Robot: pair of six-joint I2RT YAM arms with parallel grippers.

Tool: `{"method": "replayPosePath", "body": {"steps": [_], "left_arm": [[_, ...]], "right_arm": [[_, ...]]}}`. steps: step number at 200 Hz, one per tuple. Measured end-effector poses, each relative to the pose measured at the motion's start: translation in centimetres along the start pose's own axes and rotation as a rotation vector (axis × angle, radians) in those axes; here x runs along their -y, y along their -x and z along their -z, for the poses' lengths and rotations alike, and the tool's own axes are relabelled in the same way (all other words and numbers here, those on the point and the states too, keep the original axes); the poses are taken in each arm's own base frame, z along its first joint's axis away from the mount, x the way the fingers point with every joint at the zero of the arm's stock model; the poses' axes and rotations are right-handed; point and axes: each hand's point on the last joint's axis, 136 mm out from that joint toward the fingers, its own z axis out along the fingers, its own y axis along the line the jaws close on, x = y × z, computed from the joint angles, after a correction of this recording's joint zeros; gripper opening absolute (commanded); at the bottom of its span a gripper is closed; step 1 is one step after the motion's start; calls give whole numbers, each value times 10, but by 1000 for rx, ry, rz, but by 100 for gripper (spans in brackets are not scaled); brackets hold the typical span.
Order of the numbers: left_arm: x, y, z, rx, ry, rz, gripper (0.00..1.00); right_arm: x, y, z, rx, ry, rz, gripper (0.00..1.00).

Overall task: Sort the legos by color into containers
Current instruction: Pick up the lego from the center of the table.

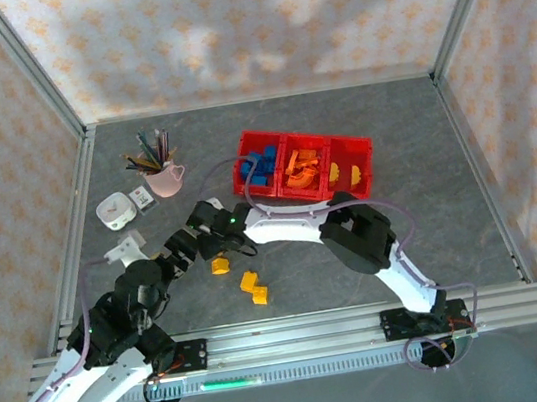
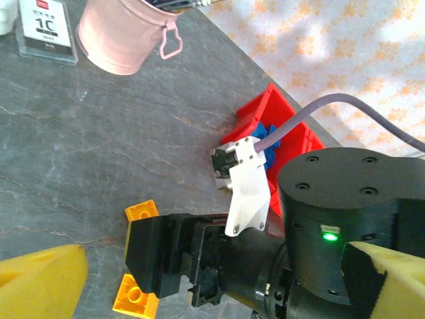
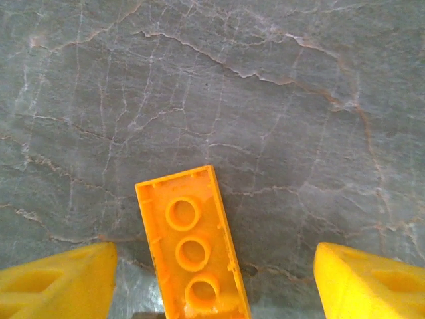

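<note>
1. One small yellow plastic lego brick [image 3: 196, 249] lies on the grey marbled tabletop [image 3: 299, 100]. Its hollow side is up, with three round tubes showing. It is well apart from the row of three joined red plastic bins [image 1: 249, 138].
2. Directly over it hangs the right gripper [image 3: 212, 279], jaws spread wide and holding nothing. The brick sits between the two yellow fingertips [image 3: 56, 282], closer to one than the other and touching neither.
3. The brick's long axis runs almost straight away from the wrist, slightly tilted, so it lies crosswise to the closing line. I judge the jaws would meet its long sides across the narrow width, after a small sideways shift to centre it.
4. Just beside the right one, the left gripper [image 2: 216, 279] is also spread wide and empty. The right arm is the nearer and better placed.
5. The right wrist view gives the brick's orientation. The left wrist view instead shows the right arm's black finger mount crossing the brick, and a pink cup [image 2: 126, 33] beyond.
6. The overhead view adds two more loose yellow legos [image 1: 253, 286] near this one. It also shows the bins' contents: blue, orange, then yellow in the right-hand compartment [image 1: 350, 139], likely this brick's destination.
</note>
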Motion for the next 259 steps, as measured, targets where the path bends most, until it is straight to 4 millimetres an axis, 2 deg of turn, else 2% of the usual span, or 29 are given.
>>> {"method": "replayPosePath", "body": {"steps": [27, 43, 140, 185, 211, 231, 259], "left_arm": [[-5, 3, 3, 19, 9, 17, 99], [-6, 4, 3, 20, 15, 16, 99], [-6, 4, 3, 21, 15, 16, 99], [-6, 3, 2, 18, 18, 13, 99], [-3, 1, -1, 8, 18, 5, 99], [5, -2, -5, -6, -2, -9, 99], [19, -6, -12, -28, -34, -34, 99]], "right_arm": [[1, -3, -11, -20, -23, 20, 72], [2, -3, -10, -24, -33, 29, 69], [13, -2, -13, -25, -112, 55, 34], [13, -2, -11, -16, -106, 43, 32], [21, -7, 4, -16, -105, 28, 32], [33, -6, 29, 8, -98, -8, 32], [68, 3, 71, 71, -96, -106, 32]]}}
